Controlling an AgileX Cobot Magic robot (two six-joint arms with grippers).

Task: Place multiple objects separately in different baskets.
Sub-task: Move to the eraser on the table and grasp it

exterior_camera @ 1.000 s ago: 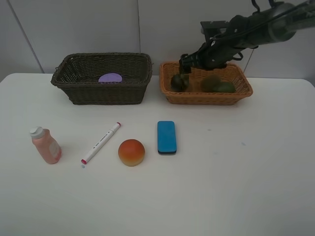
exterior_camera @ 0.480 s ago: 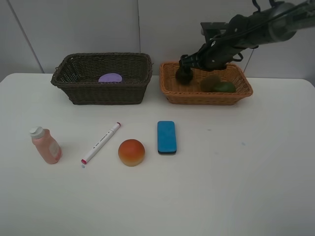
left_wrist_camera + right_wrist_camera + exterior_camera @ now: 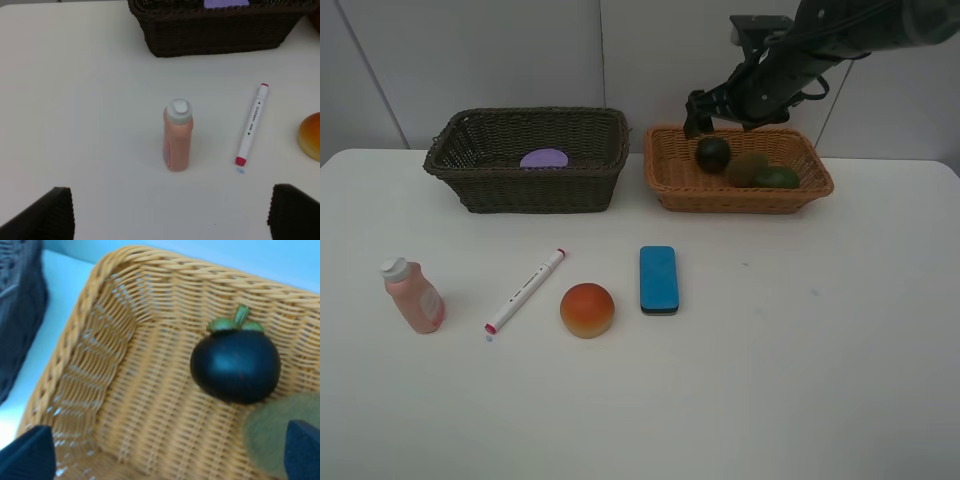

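Right fingers (image 3: 30, 452) hang wide apart, empty, over light orange basket (image 3: 100, 330) where dark mangosteen (image 3: 235, 365) sits beside brown kiwi (image 3: 272, 432), so best rise straight clear of rim; left fingers (image 3: 45, 215) also wide, empty, above pink bottle (image 3: 177, 137) on desk (image 3: 75, 100).

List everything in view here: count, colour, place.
Dark basket: one, brown, back left.
Jar lid: one, purple, inside dark basket.
Light basket: one, orange, back right.
Mangosteen: one, dark, in light basket.
Kiwi: one, brown, same basket.
Lime: one, green, same basket.
Bottle: one, pink, front left.
Marker: one, white, beside bottle.
Round fruit: one, orange-red, front centre.
Eraser: one, blue, right of fruit.
Left gripper: one, black, open, facing bottle.
Right gripper: one, black, open, above light basket.
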